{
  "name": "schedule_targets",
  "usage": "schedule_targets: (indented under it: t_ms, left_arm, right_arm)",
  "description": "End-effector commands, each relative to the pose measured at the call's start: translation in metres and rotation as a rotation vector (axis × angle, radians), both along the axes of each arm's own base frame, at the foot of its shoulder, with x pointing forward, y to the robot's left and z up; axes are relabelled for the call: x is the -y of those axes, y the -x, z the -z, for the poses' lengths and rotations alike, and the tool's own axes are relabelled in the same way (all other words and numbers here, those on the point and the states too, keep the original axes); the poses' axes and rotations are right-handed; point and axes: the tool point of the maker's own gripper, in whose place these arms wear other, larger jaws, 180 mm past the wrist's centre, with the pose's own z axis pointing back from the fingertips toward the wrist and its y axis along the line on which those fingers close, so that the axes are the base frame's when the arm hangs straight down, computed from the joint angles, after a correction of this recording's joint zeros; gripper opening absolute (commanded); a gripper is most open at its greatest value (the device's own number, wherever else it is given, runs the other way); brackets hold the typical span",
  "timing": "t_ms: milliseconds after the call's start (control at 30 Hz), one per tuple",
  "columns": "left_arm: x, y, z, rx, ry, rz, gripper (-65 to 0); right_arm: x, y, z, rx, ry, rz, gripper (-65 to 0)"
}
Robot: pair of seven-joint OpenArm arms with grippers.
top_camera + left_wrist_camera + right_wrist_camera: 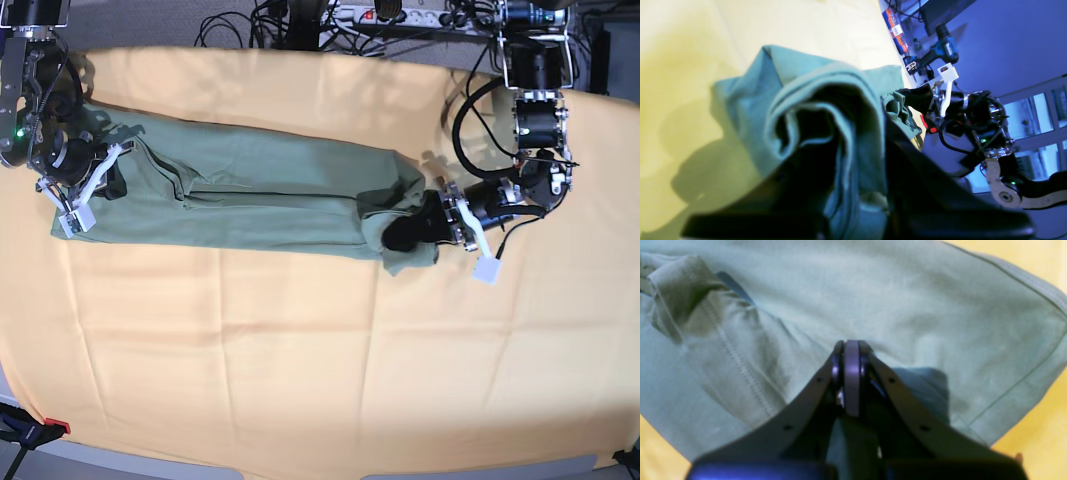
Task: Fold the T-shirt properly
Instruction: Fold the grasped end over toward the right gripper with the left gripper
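The sage-green T-shirt (260, 200) lies folded lengthwise into a long strip across the yellow-orange cloth. My left gripper (403, 234), on the base view's right, is shut on the strip's bunched right end. In the left wrist view the fabric (826, 110) is gathered between the dark fingers (920, 180). My right gripper (108, 182) is at the strip's left end. In the right wrist view its jaws are together, with the fingertips (851, 350) pressed into the shirt (907, 306) and a little cloth showing between them. A sleeve seam (740, 363) lies just left of it.
The yellow-orange table cloth (300, 350) covers the whole table. Cables and a power strip (400, 15) lie beyond the far edge. A cordless drill (940, 50) and small items sit off the table behind the right arm (973, 113). A clamp (30, 428) sits at the front left corner.
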Motion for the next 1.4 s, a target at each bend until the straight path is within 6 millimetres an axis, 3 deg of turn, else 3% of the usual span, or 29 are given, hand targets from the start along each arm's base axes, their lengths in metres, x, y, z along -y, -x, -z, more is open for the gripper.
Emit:
schedule_targets:
  t_ms: [0,433,733,1000,1233,1367]
  left_arm:
    - [0.002,-0.009,-0.019,0.057,0.04,-0.01,-65.0]
    - [0.062,-0.003,0.006,0.053,-0.017,0.047,-65.0]
    - [0.093,0.012,0.005,0.095,0.004,0.136,-65.0]
    - [0.099,0.001,-0.01,0.127,0.08,0.073,-36.1]
    - [0.102,0.003,-0.028,0.11,0.196,0.081,-34.9]
    - [0.103,0.004,-0.022,0.11,0.164,0.087,-34.9]
  right_arm:
    - [0.009,0.001,-0.001,-0.014,0.04,-0.002,-65.0]
    - [0.009,0.001,-0.001,-0.014,0.04,-0.003,-65.0]
    - [0.009,0.001,-0.002,-0.014,0.04,-0.003,-65.0]
    - [0.007,0.002,-0.001,-0.013,0.039,-0.026,-65.0]
    - [0.007,0.002,-0.001,-0.013,0.04,-0.025,-65.0]
    - [0.007,0.002,-0.001,-0.013,0.04,-0.025,-65.0]
